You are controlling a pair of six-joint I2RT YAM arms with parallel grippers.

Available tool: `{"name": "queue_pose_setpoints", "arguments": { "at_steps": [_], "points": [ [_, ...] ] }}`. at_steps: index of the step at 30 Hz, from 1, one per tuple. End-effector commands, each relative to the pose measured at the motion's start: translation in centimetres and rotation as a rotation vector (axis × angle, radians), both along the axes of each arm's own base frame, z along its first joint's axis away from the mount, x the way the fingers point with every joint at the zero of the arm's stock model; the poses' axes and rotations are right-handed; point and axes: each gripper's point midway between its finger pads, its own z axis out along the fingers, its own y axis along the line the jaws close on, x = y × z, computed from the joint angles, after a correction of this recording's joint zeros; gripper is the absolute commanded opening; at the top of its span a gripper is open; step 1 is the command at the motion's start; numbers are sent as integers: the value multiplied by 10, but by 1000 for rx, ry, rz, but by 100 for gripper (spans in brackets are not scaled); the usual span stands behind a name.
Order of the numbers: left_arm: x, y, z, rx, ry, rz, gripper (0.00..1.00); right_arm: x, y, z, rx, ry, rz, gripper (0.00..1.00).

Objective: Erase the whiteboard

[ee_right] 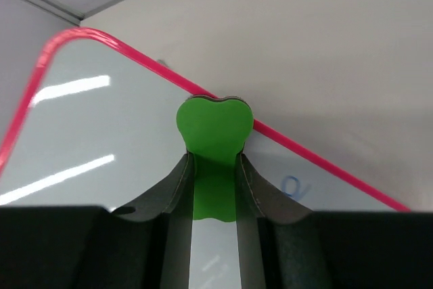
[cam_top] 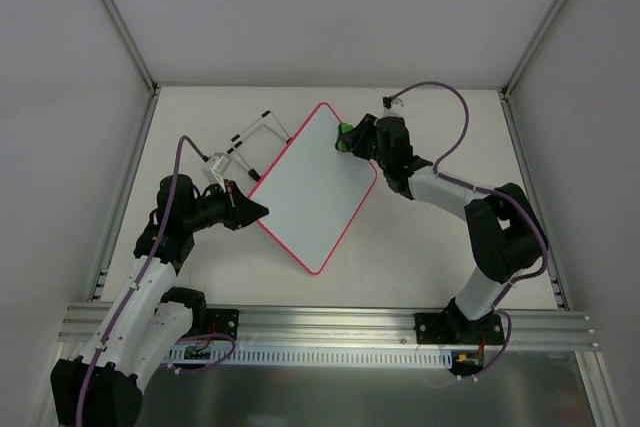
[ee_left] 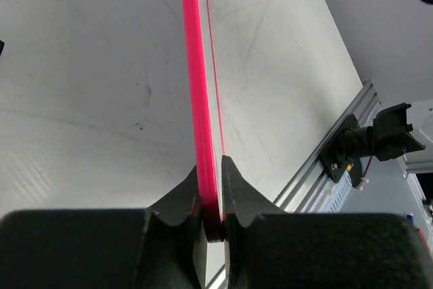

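Observation:
The whiteboard (cam_top: pixel 315 185), white with a thin pink-red frame, lies tilted in the middle of the table. My left gripper (cam_top: pixel 255 209) is shut on its left edge; in the left wrist view the pink frame (ee_left: pixel 200 99) runs straight up from between the jaws of the left gripper (ee_left: pixel 211 187). My right gripper (cam_top: pixel 350 137) is shut on the green bone-shaped eraser (cam_top: pixel 344 135) at the board's far corner. In the right wrist view the eraser (ee_right: pixel 214 133) sticks out of the right gripper (ee_right: pixel 214 167) against the frame. A small blue mark (ee_right: pixel 292 186) shows on the board to its right.
The silver-white wire stand (cam_top: pixel 250 137) reaches out behind the board at the back left. White walls enclose the table on three sides. A metal rail (cam_top: pixel 330 327) runs along the near edge, also in the left wrist view (ee_left: pixel 325 167).

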Motion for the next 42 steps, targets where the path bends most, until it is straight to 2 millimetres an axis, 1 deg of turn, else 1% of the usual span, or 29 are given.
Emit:
{"name": "queue_pose_setpoints", "arguments": {
  "at_steps": [1, 2, 4, 5, 6, 9, 11, 12, 14, 15, 16, 18, 19, 20, 22, 23, 25, 26, 27, 30, 33, 34, 35, 36, 37, 40, 41, 42],
  "points": [
    [-7, -6, 1, 65, -148, -113, 0, -20, -28, -60, -80, 123, -55, 0],
    [-7, -6, 1, 64, -147, -114, 0, -30, -37, -75, -90, 156, -66, 0],
    [-8, -6, 1, 62, -145, -119, 0, -32, -55, -87, -94, 178, -101, 0],
    [-9, -6, 0, 61, -143, -121, 0, -39, -64, -99, -110, 204, -114, 0],
    [-9, -6, 1, 62, -144, -122, 0, -39, -74, -102, -112, 208, -136, 0],
    [-9, -7, 1, 59, -146, -129, 0, -41, -87, -110, -143, 219, -144, 0],
    [-10, -7, 1, 59, -142, -131, 0, -41, -83, -109, -148, 214, -110, 0],
    [-10, -7, 0, 59, -141, -131, 0, -38, -77, -103, -139, 204, -94, 0],
    [-10, -7, 1, 59, -144, -131, 0, -38, -66, -98, -119, 199, -55, 0],
    [-9, -7, 1, 61, -145, -132, 0, -41, -57, -94, -119, 194, -30, 0],
    [-9, -7, 1, 61, -143, -132, 0, -37, -48, -83, -120, 166, -5, 0],
    [-9, -8, 1, 60, -143, -135, 0, -39, -33, -71, -127, 146, 36, 0],
    [-9, -8, 1, 61, -144, -135, 0, -38, -28, -67, -132, 141, 46, 0],
    [-9, -8, 1, 62, -145, -136, 0, -33, -17, -51, -110, 116, 81, 0],
    [-9, -8, 2, 61, -145, -137, 0, -32, -8, -37, -101, 109, 112, 0],
    [-9, -8, 2, 60, -146, -137, 0, -25, -2, -19, -89, 75, 123, 0],
    [-9, -8, 2, 60, -146, -137, 0, -23, 2, -8, -98, 72, 142, 0],
    [-10, -8, 1, 60, -146, -138, 0, -18, 6, 7, -92, 43, 152, 0],
    [-9, -7, 2, 59, -150, -136, 0, -16, 8, 13, -89, 34, 156, 0],
    [-10, -8, 2, 59, -149, -136, 0, -13, 8, 18, -108, 40, 162, 0],
    [-9, -7, 2, 62, -149, -131, 0, -13, 4, 6, -119, 68, 149, 0],
    [-9, -7, 3, 63, -153, -130, 0, -17, 1, -7, -130, 96, 141, 0],
    [-9, -7, 2, 63, -149, -128, 0, -19, -3, -14, -131, 113, 129, 0],
    [-9, -7, 3, 62, -150, -127, 0, -20, -9, -22, -136, 131, 114, 0],
    [-9, -7, 3, 62, -153, -126, 0, -28, -17, -38, -152, 167, 96, 0],
    [-8, -6, 4, 64, -155, -125, 0, -33, -39, -60, -172, 207, 50, 0],
    [-8, -7, 4, 64, -155, -127, 0, -42, -48, -76, -179, 241, 36, 0],
    [-8, -7, 4, 63, -158, -128, 0, -41, -59, -81, -178, 253, 10, 0]
  ]
}}
